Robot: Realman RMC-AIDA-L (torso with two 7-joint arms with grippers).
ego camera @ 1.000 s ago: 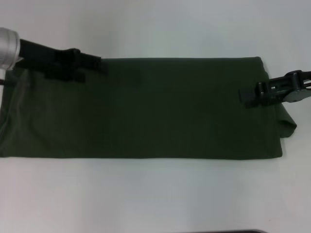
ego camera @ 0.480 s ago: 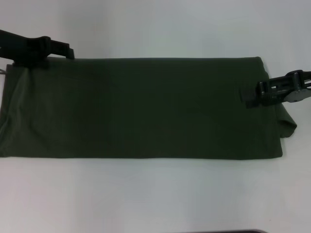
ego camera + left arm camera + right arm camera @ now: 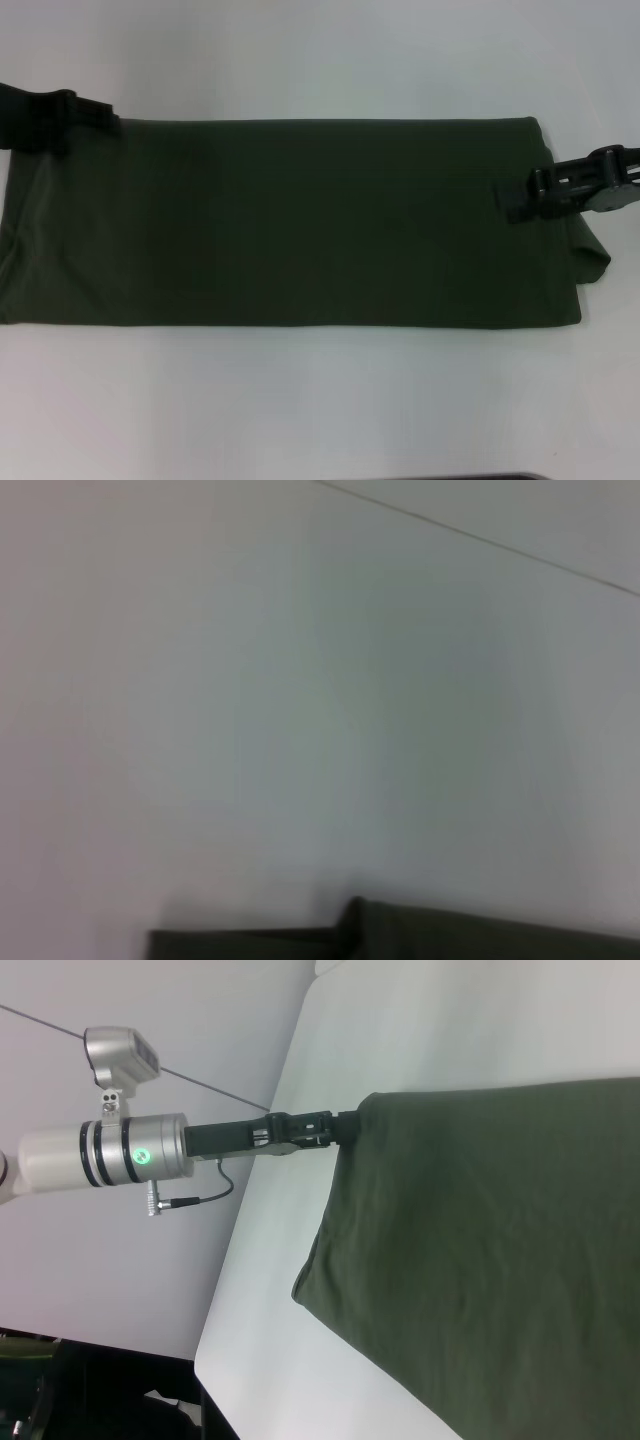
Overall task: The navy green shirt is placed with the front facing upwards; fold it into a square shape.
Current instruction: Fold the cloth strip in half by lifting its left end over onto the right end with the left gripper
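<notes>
Head view: the navy green shirt [image 3: 290, 225], a long folded band, spans the table [image 3: 320, 400]. Left gripper [image 3: 95, 115] at ten o'clock, right gripper [image 3: 520, 200] at three; closure of either unclear.

Left wrist view: only a shirt edge [image 3: 440, 935] shows.

Right wrist view: the left gripper [image 3: 340, 1128] touches the shirt's [image 3: 500, 1250] corner; a weak hold risks the corner slipping and a crooked fold.

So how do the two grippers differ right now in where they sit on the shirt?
The left gripper sits at the far left corner of the navy green shirt, barely over the cloth; the right gripper reaches in over the right edge, midway along it. The left points along the far edge, the right inward. Both are black, but only the left is low to the cloth.
</notes>
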